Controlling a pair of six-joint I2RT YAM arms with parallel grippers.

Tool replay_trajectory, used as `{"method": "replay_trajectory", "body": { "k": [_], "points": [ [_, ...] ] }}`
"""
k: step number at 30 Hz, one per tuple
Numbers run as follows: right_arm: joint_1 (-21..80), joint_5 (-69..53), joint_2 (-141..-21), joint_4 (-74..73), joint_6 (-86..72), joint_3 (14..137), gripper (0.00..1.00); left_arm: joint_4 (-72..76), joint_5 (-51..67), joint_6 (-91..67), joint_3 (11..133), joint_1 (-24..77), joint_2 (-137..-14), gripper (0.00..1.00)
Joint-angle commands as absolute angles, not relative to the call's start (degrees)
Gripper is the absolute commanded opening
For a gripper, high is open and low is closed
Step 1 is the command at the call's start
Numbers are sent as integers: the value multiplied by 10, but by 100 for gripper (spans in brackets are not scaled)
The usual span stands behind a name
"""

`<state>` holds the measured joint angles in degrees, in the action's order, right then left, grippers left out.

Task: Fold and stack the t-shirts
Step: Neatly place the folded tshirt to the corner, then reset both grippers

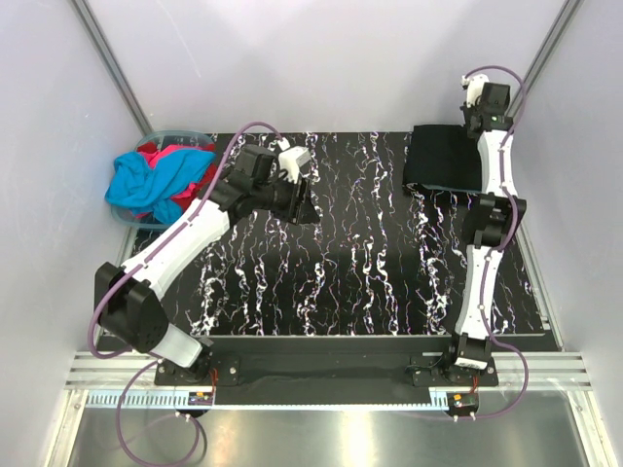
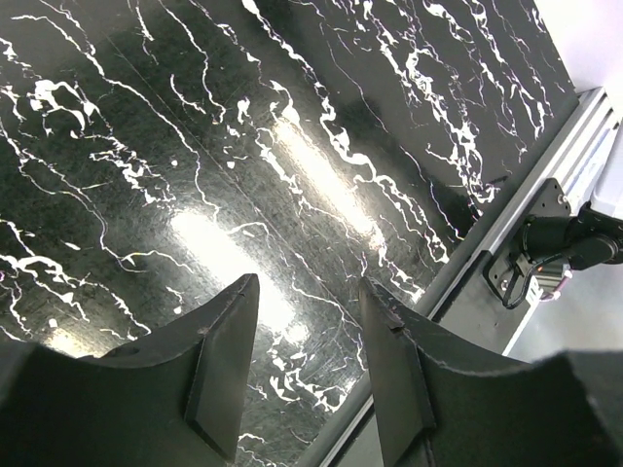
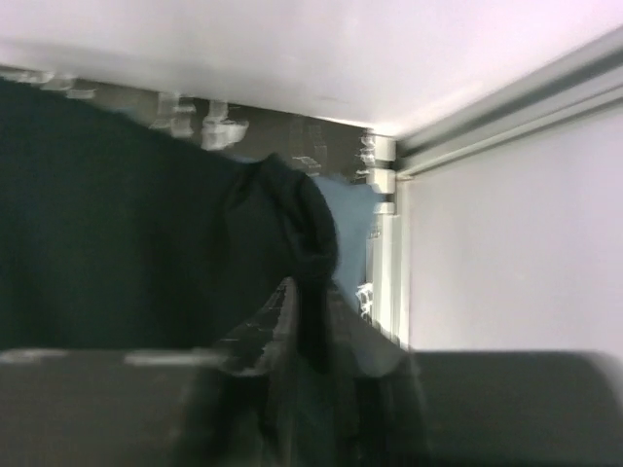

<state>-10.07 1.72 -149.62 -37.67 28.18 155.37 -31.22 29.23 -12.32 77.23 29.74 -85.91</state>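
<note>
Over in the far right corner the right gripper [image 3: 308,302] is pinched tight on a bunched ridge of the folded black cloth t-shirt [image 1: 443,158]. The shirt lies as a dark, fairly square rectangle on the black white-veined marble-look table [image 1: 341,263], close to the white wall [image 1: 321,58]. A sliver of a slate blue-grey cloth shirt [image 3: 348,209] peeks out under its edge, so I'd say the black one sits on top of it as the start of the stack. The step looks to me like settling that top shirt. To do it well, the pinched edge should go down low and flat before the fingers part. It should be drawn just enough to smooth the hump out without dragging the layer beneath, and line up with the blue-grey edge below. If the gripper lets go while the cloth is lifted, I'd expect a crumpled corner. The left gripper [image 2: 307,290] hangs over bare table near the middle, its fingers spread with nothing between them. Well to its left, a bright cyan cloth shirt [image 1: 146,182] and a red cloth shirt [image 1: 154,151] lie heaped and unfolded in the pale translucent plastic tub [image 1: 180,133], so plenty remains to do.
</note>
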Motion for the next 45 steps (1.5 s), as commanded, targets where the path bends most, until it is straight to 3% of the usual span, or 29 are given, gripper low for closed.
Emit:
{"method": "replay_trajectory", "body": {
  "k": [1, 2, 4, 7, 9, 14, 18, 26, 30, 33, 34, 35, 39, 45],
  "points": [
    [-108, 117, -1532, -257, 280, 1597, 27, -295, 289, -116, 773, 294, -845, 51],
    [-112, 120, -1540, -244, 274, 1619, 42, -295, 291, -117, 773, 295, -844, 51],
    [-116, 107, -1540, -216, 261, 1621, 84, -295, 293, -116, 773, 296, -845, 53],
    [-115, 69, -1515, -195, 225, 1602, 88, -295, 287, -113, 770, 302, -850, 54],
    [-112, 66, -1495, -194, 201, 1581, 100, -295, 288, -113, 771, 302, -850, 54],
    [-102, 75, -1384, -231, 116, 1494, 100, -294, 289, -112, 773, 302, -838, 55],
    [-87, 61, -1268, -358, -41, 1415, 100, -291, 275, -105, 774, 301, -817, 55],
    [-36, -185, -931, -388, -243, 1043, 100, -279, 246, -112, 776, 271, -753, 55],
    [-3, -225, -799, -386, -293, 910, 100, -278, 217, -125, 774, 266, -714, 56],
    [13, -266, -673, -367, -323, 805, 100, -275, 200, -134, 758, 265, -654, 66],
    [13, -272, -652, -366, -326, 767, 100, -273, 195, -139, 745, 264, -641, 74],
    [12, -275, -632, -365, -329, 750, 100, -274, 192, -142, 738, 264, -626, 99],
    [13, -308, -534, -364, -319, 690, 100, -261, 177, -167, 696, 264, -548, 99],
    [12, -302, -483, -369, -304, 677, 100, -232, 178, -200, 651, 265, -483, 99]
  ]
}}
